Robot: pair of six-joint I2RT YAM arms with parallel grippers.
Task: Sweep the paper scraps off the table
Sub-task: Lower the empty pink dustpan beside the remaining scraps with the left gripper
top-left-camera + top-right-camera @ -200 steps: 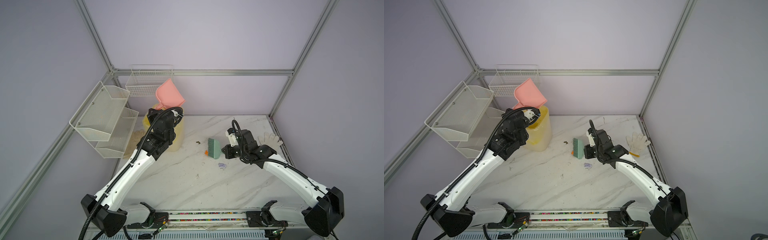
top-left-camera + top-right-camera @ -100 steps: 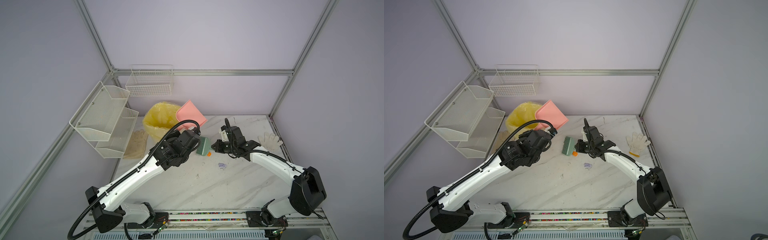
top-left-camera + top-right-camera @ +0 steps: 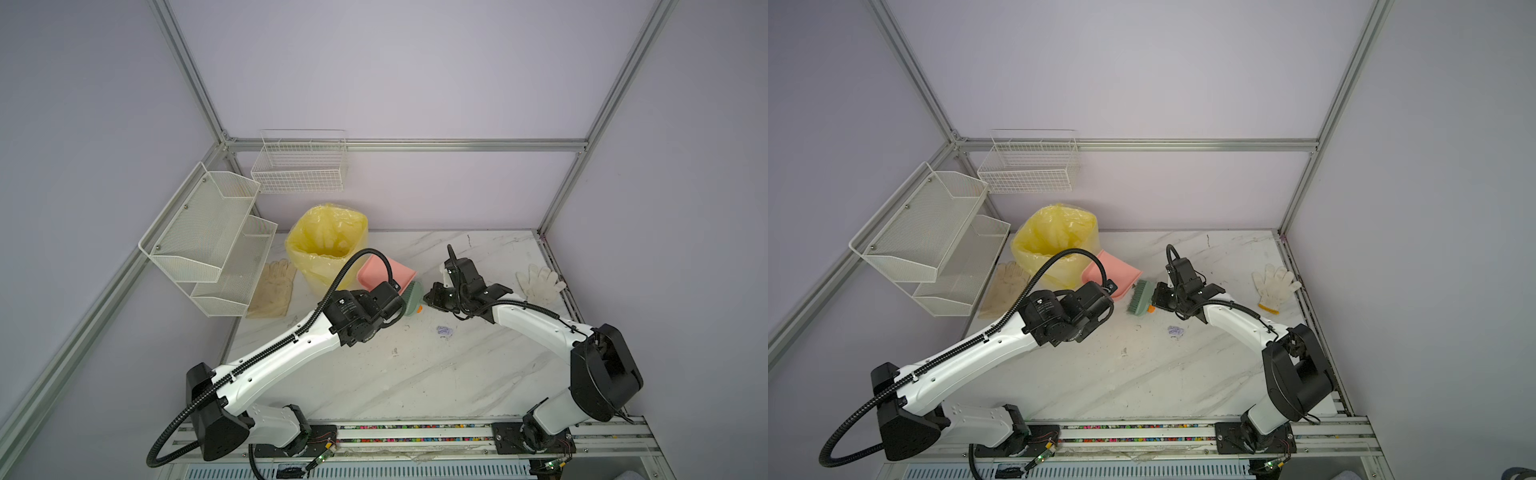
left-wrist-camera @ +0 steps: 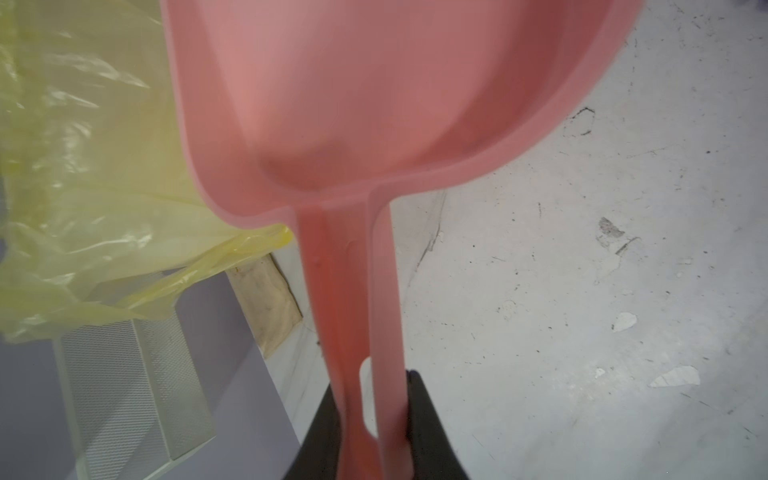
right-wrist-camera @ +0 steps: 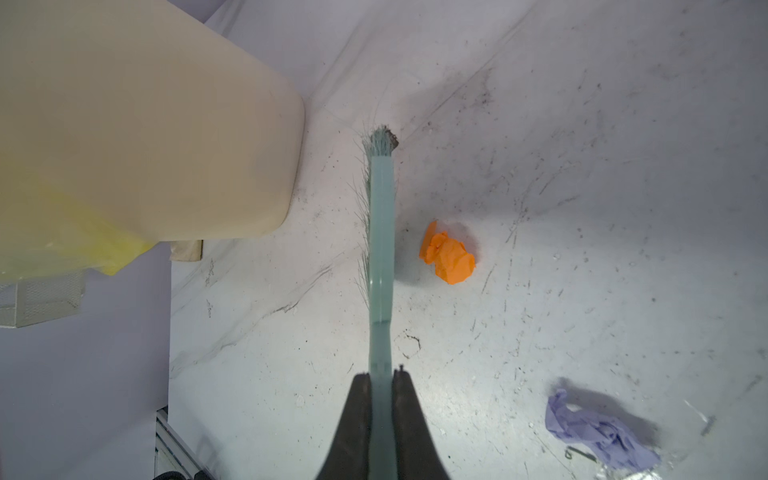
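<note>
- Pale lilac walls and metal framing enclose the table (image 3: pixel 415 374), a white marble-veined top marked with dark specks and scuffs.
- The left gripper (image 4: pixel 372 390) is clamped on the long handle of the pink dustpan (image 4: pixel 374 83).
- The pan sits just beside the bin lined with a yellow bag (image 3: pixel 326 245); I cannot tell whether its lip touches the table.
- The right gripper (image 5: pixel 381 376) is closed tight on the handle of the green brush (image 5: pixel 381 249). In both top views the brush lies between the dustpan and that gripper.
- The orange paper scrap (image 5: pixel 448 257) rests on the table just beside the brush, on the side away from the bin.
- The purple paper scrap (image 5: pixel 598 428) lies on the table well apart from the brush, near the right arm's forearm in a top view (image 3: pixel 444 331).
- A white glove (image 3: pixel 540 282) lies near the table's right edge.
- A beige glove (image 3: pixel 274 286) lies below the wire-mesh shelves (image 3: pixel 208 232) on the left.
</note>
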